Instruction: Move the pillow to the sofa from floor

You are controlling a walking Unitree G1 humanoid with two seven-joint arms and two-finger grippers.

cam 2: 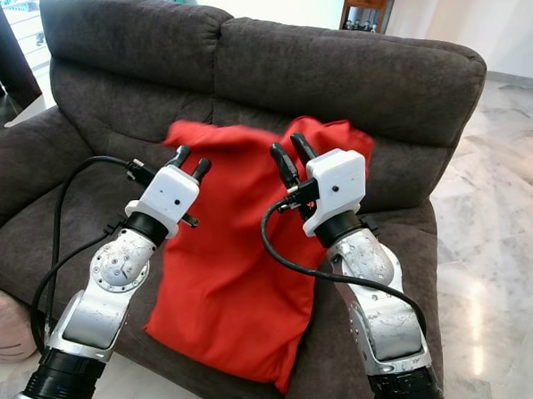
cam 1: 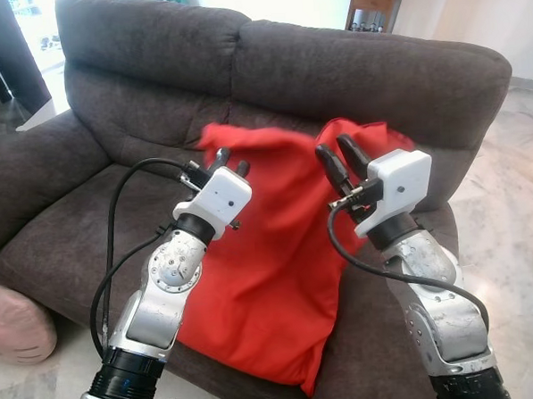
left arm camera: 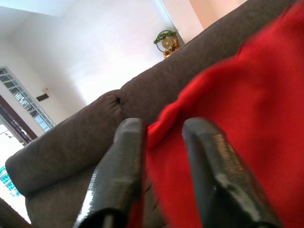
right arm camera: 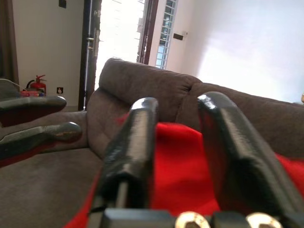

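The red pillow (cam 1: 269, 253) lies on the sofa (cam 1: 349, 70) seat, leaning against the backrest; it looks soft, light and floppy, best pinched at its upper corners. Left gripper (cam 1: 231, 161) and right gripper (cam 1: 342, 157) hover there, fingers parted, holding nothing.

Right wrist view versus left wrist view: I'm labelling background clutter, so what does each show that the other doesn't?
Right wrist view alone: a red fire extinguisher by a bright doorway, plus the left gripper from the side. Left wrist view alone: a gold ornament behind the sofa back. Both: the red pillow on the grey sofa, seen between open black fingers.
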